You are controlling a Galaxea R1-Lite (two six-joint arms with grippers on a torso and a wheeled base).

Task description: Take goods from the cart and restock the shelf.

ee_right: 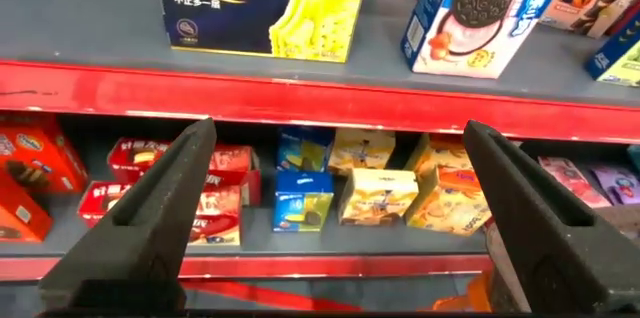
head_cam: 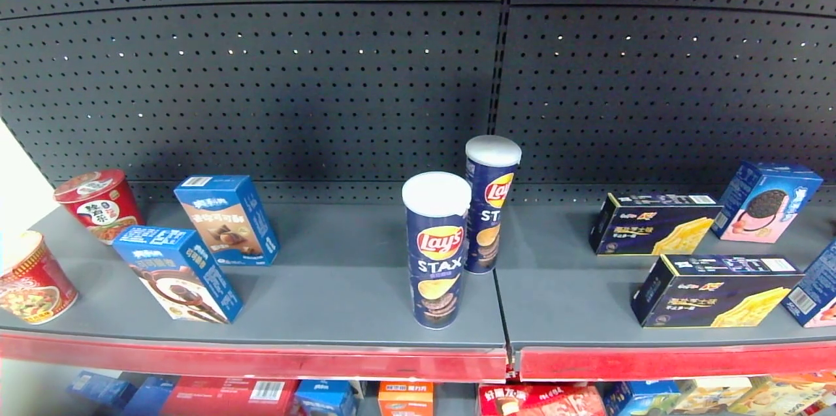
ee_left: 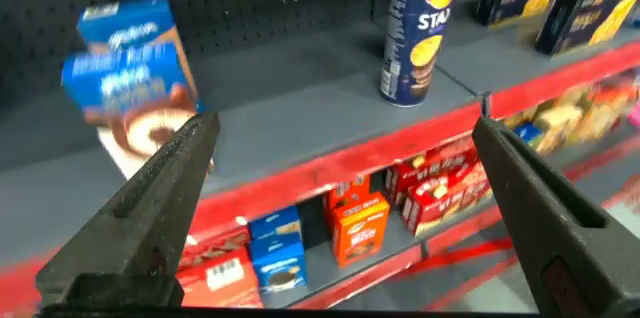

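On the grey shelf (head_cam: 339, 285) two tall blue chip cans (head_cam: 436, 249) (head_cam: 490, 204) stand upright near the middle. To their left stand two blue snack boxes (head_cam: 179, 272) (head_cam: 227, 220) and two red noodle cups (head_cam: 99, 204) (head_cam: 29, 279). Dark cracker boxes (head_cam: 656, 223) (head_cam: 715, 290) and a blue-pink cookie box (head_cam: 765, 202) lie on the right. My left gripper (ee_left: 345, 128) hangs open and empty in front of the shelf edge, facing a chip can (ee_left: 415, 28) and the blue boxes (ee_left: 130, 68). My right gripper (ee_right: 340, 130) is open and empty, level with the red shelf lip (ee_right: 320, 93), below a cracker box (ee_right: 260, 3).
A perforated dark back panel (head_cam: 294, 76) rises behind the shelf. A red strip (head_cam: 261, 357) edges its front. The lower shelf (ee_right: 330, 238) holds several small boxes in red, blue, orange and yellow. Bare shelf space lies between the blue boxes and the cans.
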